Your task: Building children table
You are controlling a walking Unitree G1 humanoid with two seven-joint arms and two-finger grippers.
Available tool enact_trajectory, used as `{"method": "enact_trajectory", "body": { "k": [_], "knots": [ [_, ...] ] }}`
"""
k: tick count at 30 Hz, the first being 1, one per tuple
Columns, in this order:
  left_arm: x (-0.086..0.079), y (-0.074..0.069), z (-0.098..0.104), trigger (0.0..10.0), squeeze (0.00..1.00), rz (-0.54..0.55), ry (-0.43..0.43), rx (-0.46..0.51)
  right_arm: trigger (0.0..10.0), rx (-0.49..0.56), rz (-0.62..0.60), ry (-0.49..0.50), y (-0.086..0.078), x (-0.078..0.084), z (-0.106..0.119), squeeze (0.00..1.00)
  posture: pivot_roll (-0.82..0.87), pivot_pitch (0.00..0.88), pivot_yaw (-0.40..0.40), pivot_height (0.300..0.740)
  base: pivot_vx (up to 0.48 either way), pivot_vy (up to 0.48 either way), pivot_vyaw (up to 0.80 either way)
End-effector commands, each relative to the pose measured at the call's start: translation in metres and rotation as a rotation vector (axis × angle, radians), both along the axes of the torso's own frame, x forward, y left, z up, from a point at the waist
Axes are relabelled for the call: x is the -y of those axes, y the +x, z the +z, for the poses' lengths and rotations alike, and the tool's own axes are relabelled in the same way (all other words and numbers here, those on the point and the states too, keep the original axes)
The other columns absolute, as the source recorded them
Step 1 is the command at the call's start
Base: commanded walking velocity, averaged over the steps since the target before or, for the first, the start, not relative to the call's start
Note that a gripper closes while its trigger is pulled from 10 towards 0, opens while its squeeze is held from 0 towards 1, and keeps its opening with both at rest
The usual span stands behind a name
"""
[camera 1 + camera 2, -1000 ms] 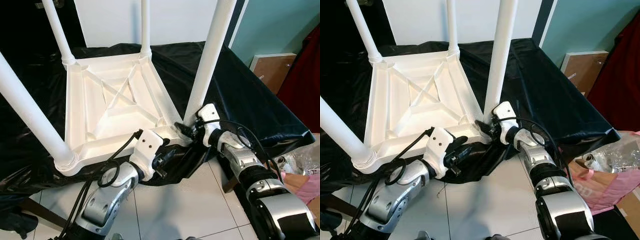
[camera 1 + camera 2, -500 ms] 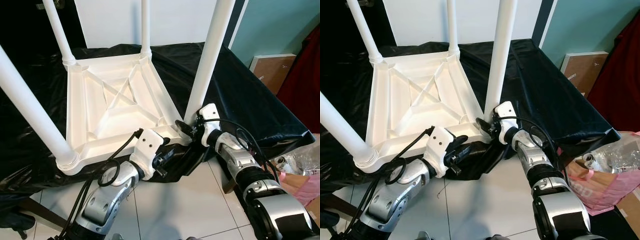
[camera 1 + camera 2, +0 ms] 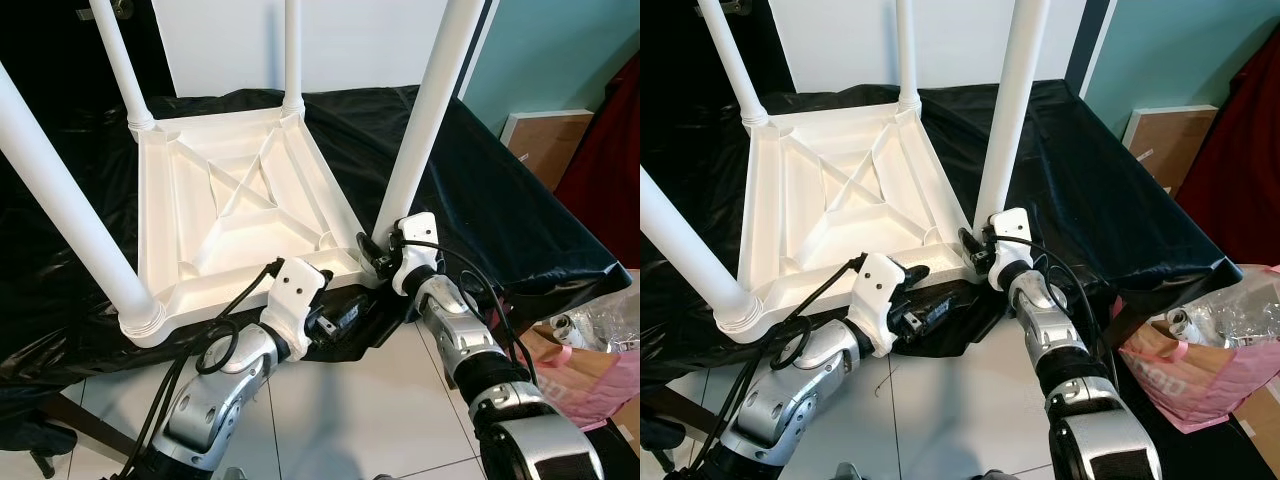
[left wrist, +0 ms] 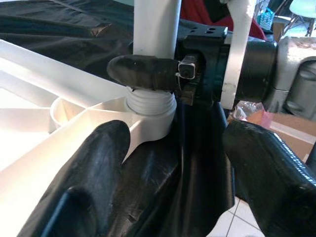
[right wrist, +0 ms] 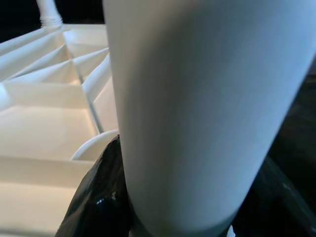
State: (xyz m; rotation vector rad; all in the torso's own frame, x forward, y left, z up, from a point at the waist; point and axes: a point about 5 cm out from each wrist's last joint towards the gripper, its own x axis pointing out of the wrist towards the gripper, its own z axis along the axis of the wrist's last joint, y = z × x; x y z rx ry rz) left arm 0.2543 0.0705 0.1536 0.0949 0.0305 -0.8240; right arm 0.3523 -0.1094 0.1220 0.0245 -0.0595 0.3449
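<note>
Both eye views look forward and down from the head onto the upturned white table (image 3: pixel 230 210), sharing nearly the same scene; the left wrist view looks along its fingers (image 4: pixel 84 182) at the near leg's base (image 4: pixel 150 106), close up; the right wrist view sits tight against that leg (image 5: pixel 197 108).

We see the tabletop (image 3: pixel 235 215) lying upside down on a sheet (image 3: pixel 480 190), four legs up, with our right gripper (image 3: pixel 978 252) at the near right leg (image 3: pixel 425 110) and left gripper (image 3: pixel 335 315) at its near edge.
</note>
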Motion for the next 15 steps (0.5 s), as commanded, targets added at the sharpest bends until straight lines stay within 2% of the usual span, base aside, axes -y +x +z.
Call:
{"method": "enact_trajectory", "body": {
  "k": [1,4,5,9,15],
  "knots": [
    [0.000,0.001,-0.005,10.0,0.00,0.002,0.029,-0.009,10.0,-0.117,-0.124,0.035,-0.011,0.001,-0.027,0.00,0.01,0.087,-0.072,0.740,0.000,0.000,0.00],
    [0.000,0.001,-0.006,10.0,0.00,0.003,0.031,-0.006,10.0,-0.114,-0.157,0.049,-0.013,-0.002,-0.027,0.00,0.01,0.087,-0.072,0.740,0.000,0.000,0.00],
    [0.000,0.001,-0.006,10.0,0.00,0.003,0.032,-0.004,10.0,-0.118,-0.168,0.069,-0.014,-0.007,-0.027,0.00,0.02,0.083,-0.074,0.740,0.000,0.000,0.00],
    [0.001,0.001,-0.006,10.0,0.00,0.001,0.032,-0.003,10.0,-0.109,-0.163,0.079,-0.014,-0.013,-0.023,0.00,0.01,0.077,-0.072,0.740,0.000,0.000,0.00],
    [0.000,0.001,-0.006,10.0,0.00,0.000,0.037,0.001,10.0,-0.106,-0.165,0.088,-0.016,-0.015,-0.020,0.00,0.02,0.071,-0.072,0.740,0.000,0.000,0.00]
  ]
}}
